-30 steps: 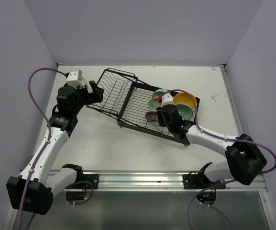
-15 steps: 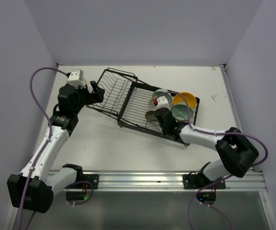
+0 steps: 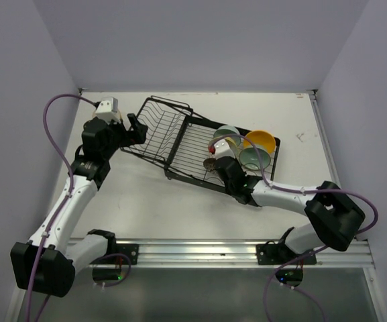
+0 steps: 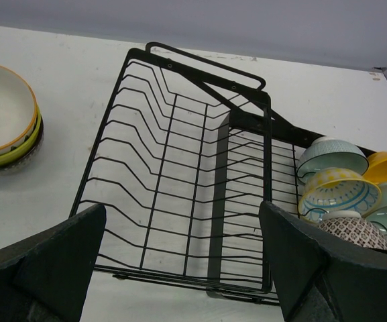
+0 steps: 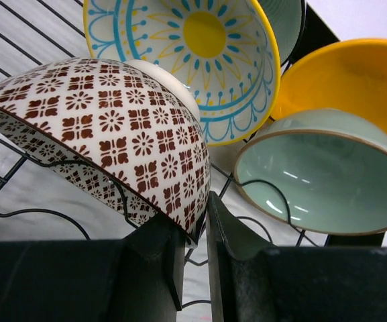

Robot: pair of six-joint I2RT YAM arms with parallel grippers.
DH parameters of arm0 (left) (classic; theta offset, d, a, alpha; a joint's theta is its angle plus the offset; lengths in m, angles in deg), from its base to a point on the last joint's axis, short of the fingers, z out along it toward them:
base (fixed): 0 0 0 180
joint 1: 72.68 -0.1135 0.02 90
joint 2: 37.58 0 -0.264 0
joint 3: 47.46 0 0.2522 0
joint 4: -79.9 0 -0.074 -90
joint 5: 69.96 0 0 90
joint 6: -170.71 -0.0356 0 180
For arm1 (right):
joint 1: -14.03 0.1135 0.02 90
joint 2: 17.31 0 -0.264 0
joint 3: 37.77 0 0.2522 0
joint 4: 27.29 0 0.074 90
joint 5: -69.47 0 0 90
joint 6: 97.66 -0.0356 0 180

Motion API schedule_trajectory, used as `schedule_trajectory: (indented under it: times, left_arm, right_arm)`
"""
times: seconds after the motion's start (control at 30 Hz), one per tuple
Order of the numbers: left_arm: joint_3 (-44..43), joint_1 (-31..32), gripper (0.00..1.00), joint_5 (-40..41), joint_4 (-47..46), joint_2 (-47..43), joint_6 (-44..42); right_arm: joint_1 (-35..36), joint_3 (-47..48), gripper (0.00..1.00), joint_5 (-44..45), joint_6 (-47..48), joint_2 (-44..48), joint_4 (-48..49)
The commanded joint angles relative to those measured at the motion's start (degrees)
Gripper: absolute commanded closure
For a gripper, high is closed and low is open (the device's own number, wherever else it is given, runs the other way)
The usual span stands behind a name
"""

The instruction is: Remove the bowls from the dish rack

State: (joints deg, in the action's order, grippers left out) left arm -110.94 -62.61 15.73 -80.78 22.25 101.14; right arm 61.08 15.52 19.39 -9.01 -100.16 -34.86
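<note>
Rim of brown-patterned bowl (image 5: 113,127) sits pinched in right claw (image 5: 194,223).

The table (image 3: 153,201) is white and flat. Pale lilac walls (image 3: 200,40) stand on three sides of it. A silver metal rail (image 3: 200,251) runs along its near edge. A few small dark marks (image 3: 301,137) lie near the far right corner.
</note>
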Motion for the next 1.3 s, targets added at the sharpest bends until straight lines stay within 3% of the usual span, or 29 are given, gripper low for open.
schedule_trajectory:
  times: [0.0,0.6,0.8,0.97,1.27]
  left_arm:
    - [-2.3,0.2,0.0,-0.5,-0.8,0.1,0.5]
    - [-2.1,0.2,0.0,-0.6,-0.9,0.6,0.3]
    - [-2.2,0.2,0.0,-0.8,-0.9,0.5,0.0]
    - [-1.9,0.2,0.0,-3.5,-2.5,0.4,-0.3]
    - [0.1,0.3,0.0,-19.6,-11.7,-0.9,-1.1]
  right_arm:
    - [2.3,0.5,1.0,5.2,4.8,4.9,12.3]
    - [5.7,-1.7,1.0,13.2,17.5,-0.4,29.3]
    - [5.8,-0.8,1.0,11.9,15.3,2.4,26.3]
    - [5.7,1.0,1.0,8.3,10.9,6.3,18.4]
    - [5.6,9.8,1.0,-0.4,1.8,12.3,0.3]
